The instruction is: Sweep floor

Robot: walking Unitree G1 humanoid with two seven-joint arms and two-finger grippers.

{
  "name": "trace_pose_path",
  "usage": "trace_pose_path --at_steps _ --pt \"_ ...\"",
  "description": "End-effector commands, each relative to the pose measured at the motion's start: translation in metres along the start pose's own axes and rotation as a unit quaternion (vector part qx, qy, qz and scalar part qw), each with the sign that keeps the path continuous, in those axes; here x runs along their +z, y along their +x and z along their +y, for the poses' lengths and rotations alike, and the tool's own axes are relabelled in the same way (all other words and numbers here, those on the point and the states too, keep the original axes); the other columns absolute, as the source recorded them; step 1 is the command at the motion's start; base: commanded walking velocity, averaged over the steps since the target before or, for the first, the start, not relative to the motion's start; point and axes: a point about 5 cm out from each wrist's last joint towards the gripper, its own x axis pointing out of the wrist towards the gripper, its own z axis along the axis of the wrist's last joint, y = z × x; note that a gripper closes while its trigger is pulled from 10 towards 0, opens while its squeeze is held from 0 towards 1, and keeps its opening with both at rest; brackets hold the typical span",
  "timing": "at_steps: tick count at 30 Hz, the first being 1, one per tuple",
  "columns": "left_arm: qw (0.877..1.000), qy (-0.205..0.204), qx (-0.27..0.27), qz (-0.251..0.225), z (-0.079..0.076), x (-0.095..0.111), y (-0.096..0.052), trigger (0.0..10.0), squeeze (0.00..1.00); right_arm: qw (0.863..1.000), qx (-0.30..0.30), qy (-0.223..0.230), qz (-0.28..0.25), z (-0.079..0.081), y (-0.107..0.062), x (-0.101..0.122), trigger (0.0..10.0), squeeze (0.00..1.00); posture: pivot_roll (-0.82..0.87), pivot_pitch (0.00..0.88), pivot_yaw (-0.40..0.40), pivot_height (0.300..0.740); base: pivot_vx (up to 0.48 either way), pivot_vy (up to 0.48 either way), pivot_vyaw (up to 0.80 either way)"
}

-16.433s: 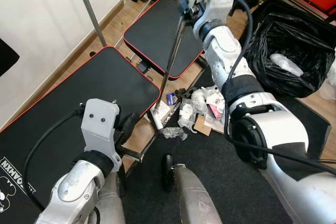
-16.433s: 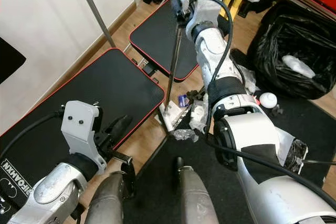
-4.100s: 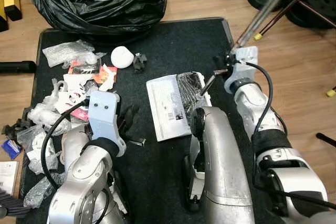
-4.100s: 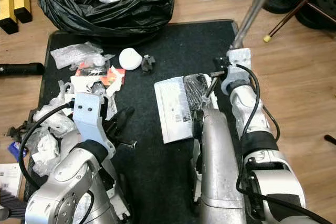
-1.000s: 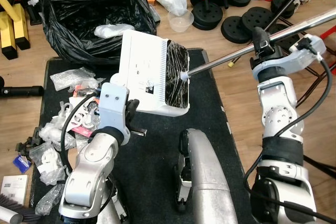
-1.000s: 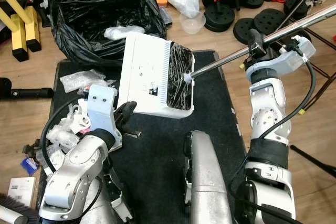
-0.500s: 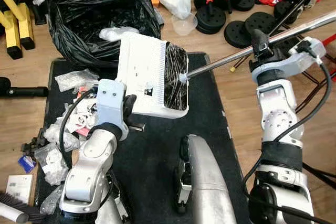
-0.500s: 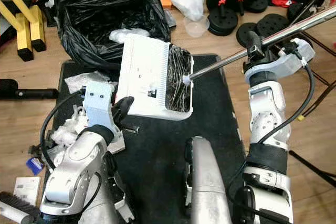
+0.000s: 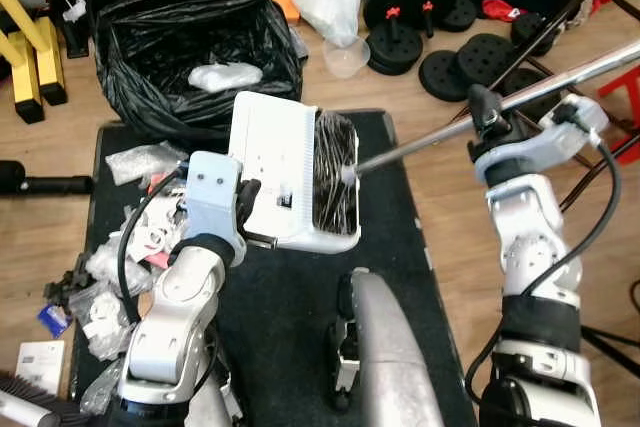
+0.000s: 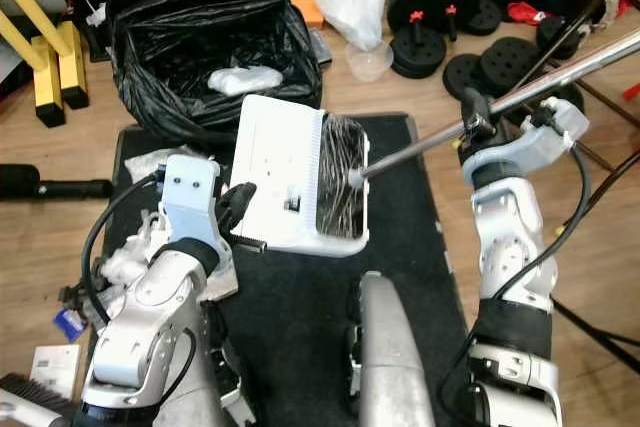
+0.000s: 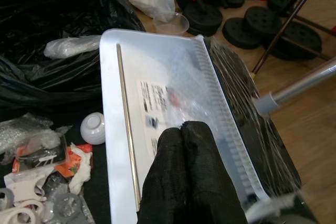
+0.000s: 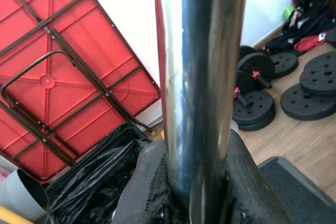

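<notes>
Dustpan point(image 9: 275, 172) in air near bag point(image 9: 170, 37), pole point(image 9: 440, 132) in R hand point(image 9: 478, 112).

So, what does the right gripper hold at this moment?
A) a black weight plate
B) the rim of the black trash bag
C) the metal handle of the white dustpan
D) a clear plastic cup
C: the right gripper is closed around the shiny metal handle, which runs down to the white dustpan raised over the black mat; the right wrist view shows its fingers wrapped on that pole.
</notes>
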Motion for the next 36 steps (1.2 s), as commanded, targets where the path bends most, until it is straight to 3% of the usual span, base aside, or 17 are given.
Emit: trace_pose_path --at_steps 1,24,31,36 --pt "0.999 -0.006 0.029 0.013 0.002 -0.007 -0.001 10.0 0.00 0.999 0.014 0.006 -0.031 0.003 -0.003 0.015 10.0 0.00 -0.11 0.186 -0.174 0.640 0.000 0.000 0.00" --pt "0.999 -0.004 0.037 -0.001 0.012 -0.009 0.008 10.0 0.00 1.000 0.014 0.002 -0.022 0.003 -0.012 0.007 10.0 0.00 -0.11 0.128 -0.147 0.710 0.000 0.000 0.00" --pt "1.000 0.006 0.028 -0.005 0.012 -0.013 0.009 10.0 0.00 1.000 0.009 0.000 0.007 0.001 -0.025 -0.013 10.0 0.00 -0.11 0.118 -0.139 0.735 0.000 0.000 0.00" --pt "1.000 0.005 0.025 -0.009 0.013 -0.012 0.009 10.0 0.00 1.000 0.006 -0.004 0.006 0.000 -0.025 -0.012 10.0 0.00 -0.11 0.121 -0.135 0.740 0.000 0.000 0.00"
